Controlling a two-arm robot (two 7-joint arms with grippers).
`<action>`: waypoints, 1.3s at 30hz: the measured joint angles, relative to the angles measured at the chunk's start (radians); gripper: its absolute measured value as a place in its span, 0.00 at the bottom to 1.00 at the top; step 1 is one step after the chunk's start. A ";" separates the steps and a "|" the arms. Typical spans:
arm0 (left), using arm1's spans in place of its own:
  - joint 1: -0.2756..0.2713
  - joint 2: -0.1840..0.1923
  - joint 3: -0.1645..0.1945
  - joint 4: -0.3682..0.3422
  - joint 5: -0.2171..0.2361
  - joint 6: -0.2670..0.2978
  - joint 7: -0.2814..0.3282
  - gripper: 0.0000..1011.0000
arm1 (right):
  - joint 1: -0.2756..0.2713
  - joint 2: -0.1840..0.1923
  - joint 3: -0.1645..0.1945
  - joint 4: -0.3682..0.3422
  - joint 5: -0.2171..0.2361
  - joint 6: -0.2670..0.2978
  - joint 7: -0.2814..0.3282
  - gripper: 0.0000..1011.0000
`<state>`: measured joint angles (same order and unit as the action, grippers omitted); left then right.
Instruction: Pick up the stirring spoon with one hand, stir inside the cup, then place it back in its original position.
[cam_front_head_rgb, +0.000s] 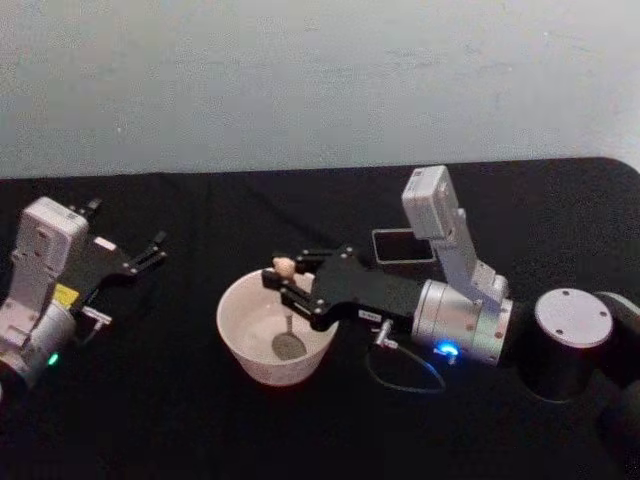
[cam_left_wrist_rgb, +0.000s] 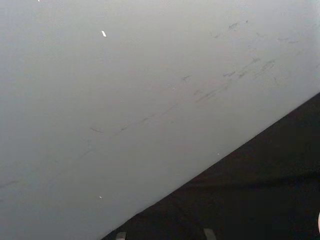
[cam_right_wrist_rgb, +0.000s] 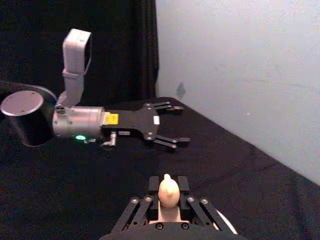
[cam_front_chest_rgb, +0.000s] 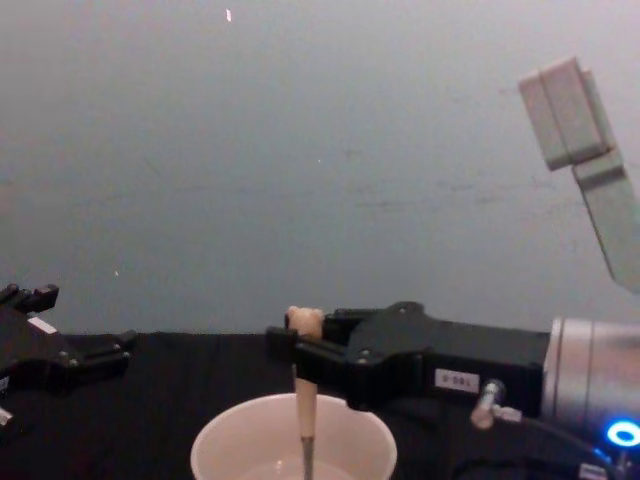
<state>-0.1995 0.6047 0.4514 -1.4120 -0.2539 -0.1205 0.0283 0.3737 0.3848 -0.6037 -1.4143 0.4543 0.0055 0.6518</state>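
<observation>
The cream-white cup (cam_front_head_rgb: 245, 335) stands mid-table, and in the chest view the cup (cam_front_chest_rgb: 230, 445) sits low at centre. The stirring spoon (cam_front_head_rgb: 283, 267) stands upright in it, bear head up and bowl down near the cup's bottom. My right gripper (cam_front_head_rgb: 281, 279) is shut on the beige handle just under the head, over the cup's far side. The chest view shows the spoon (cam_front_chest_rgb: 305, 400) hanging from the right gripper (cam_front_chest_rgb: 296, 352) into the cup. The right wrist view has the bear head of the spoon (cam_right_wrist_rgb: 168, 190) between the fingers (cam_right_wrist_rgb: 151, 184). The dark grey holder (cam_front_head_rgb: 400, 246) stands behind my right arm.
My left gripper (cam_front_head_rgb: 152, 252) is parked open above the table's left side, well away from the cup; it also appears as the left gripper (cam_right_wrist_rgb: 169, 125) in the right wrist view. A black cloth covers the table (cam_front_head_rgb: 180, 420), with a pale wall (cam_front_head_rgb: 300, 80) behind.
</observation>
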 joint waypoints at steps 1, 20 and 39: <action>0.000 0.000 0.000 0.000 0.000 0.000 0.000 0.99 | 0.001 -0.001 -0.003 0.000 0.001 0.000 0.001 0.21; 0.000 0.000 0.000 0.000 0.000 0.000 0.000 0.99 | 0.081 -0.083 -0.023 0.100 -0.005 -0.009 -0.037 0.21; 0.000 0.000 0.000 0.000 0.000 0.000 0.000 0.99 | 0.032 -0.035 0.036 0.050 0.033 0.019 -0.069 0.21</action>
<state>-0.1995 0.6047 0.4514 -1.4120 -0.2539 -0.1205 0.0283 0.4053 0.3502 -0.5674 -1.3646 0.4871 0.0245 0.5831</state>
